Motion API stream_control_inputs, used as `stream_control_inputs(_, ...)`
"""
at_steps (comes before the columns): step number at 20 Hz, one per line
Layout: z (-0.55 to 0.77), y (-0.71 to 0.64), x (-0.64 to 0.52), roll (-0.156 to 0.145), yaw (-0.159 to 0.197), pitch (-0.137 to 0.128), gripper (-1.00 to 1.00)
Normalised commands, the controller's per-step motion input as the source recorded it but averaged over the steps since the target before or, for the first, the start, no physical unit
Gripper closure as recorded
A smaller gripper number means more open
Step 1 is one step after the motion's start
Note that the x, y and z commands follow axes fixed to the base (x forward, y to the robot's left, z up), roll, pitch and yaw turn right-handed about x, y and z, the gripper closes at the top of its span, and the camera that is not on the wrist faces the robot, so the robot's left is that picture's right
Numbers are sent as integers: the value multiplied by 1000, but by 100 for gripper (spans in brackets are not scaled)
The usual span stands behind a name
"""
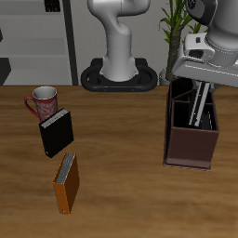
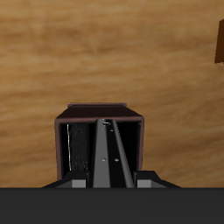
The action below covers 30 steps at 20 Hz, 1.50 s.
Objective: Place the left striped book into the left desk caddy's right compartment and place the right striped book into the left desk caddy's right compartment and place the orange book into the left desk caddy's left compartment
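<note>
The left desk caddy [image 1: 192, 149], a tall dark brown box, stands near the table's edge, beside the robot base. My gripper [image 1: 201, 85] hangs right above it, shut on the left striped book [image 1: 199, 107], which stands upright and reaches down into the caddy's nearer bay. In the wrist view this book [image 2: 110, 149] runs edge-on down the bay's middle, inside the caddy [image 2: 61, 144]. A dark sheet with fine light stripes, the right striped book [image 2: 77, 147], leans on that bay's wall. The orange book [image 1: 65, 183] stands upright near the table's front edge, far from the caddy.
A black book [image 1: 56, 133] stands upright just behind the orange book. A red mug [image 1: 43, 100] stands behind the black book. A potted plant [image 1: 174, 28] stands behind the caddy. An orange-brown edge [image 2: 219, 42] shows at the frame's rim in the wrist view.
</note>
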Motion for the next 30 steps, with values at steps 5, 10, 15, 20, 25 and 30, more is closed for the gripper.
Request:
stream_control_inputs(5, 11, -85, -91, 7, -16, 14, 100)
stream_control_inputs(10, -136, -127, 34, -15, -30, 44, 100)
stream_control_inputs(15, -48, -9, 0, -9, -7, 12, 100)
stream_control_inputs(20, -108, 118, -35, 37, -4, 32, 100)
stream_control_inputs(25, -84, 4, -42, 10, -29, 39, 100)
stream_control_inputs(30, -42, 116, -169, 33, 43, 7, 100)
